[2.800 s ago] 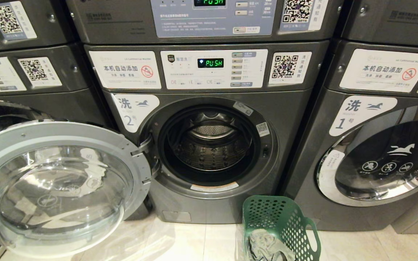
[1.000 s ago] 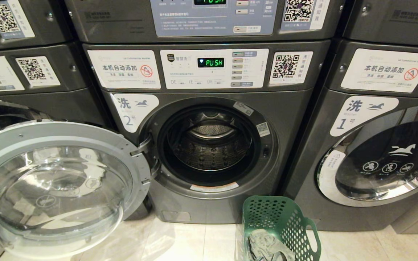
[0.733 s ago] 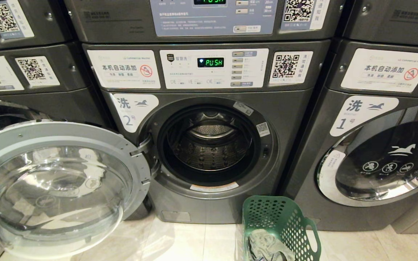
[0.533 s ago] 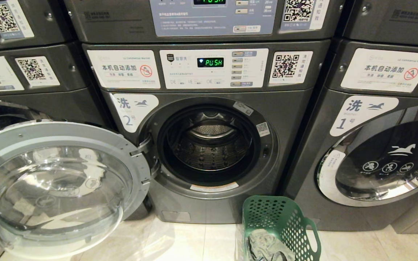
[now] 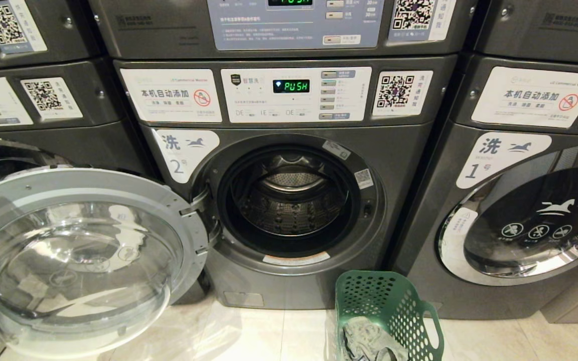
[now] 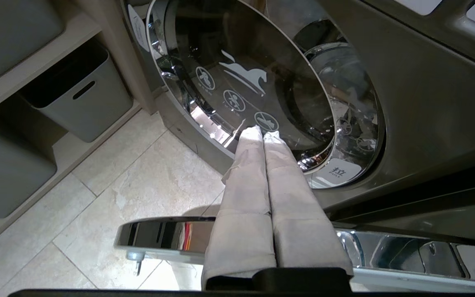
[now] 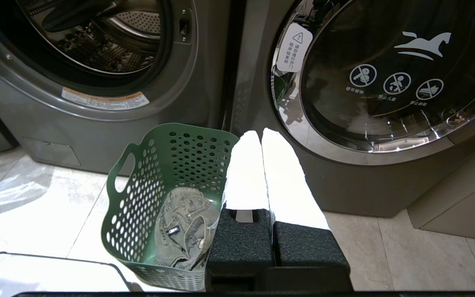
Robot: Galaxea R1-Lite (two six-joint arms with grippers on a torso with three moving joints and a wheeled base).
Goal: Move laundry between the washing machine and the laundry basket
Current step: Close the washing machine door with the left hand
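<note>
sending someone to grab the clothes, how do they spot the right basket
Find the middle washer, marked 2, its door swung open. On the floor by its lower right corner stands the basket with grey laundry inside. It is green with round-holed walls, unlike the plain grey bins.

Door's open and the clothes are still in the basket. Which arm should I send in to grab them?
Right, probably. The right gripper hangs shut just beside the laundry basket, with the laundry in clear view below. The left gripper is over by the open door, facing another machine.
</note>
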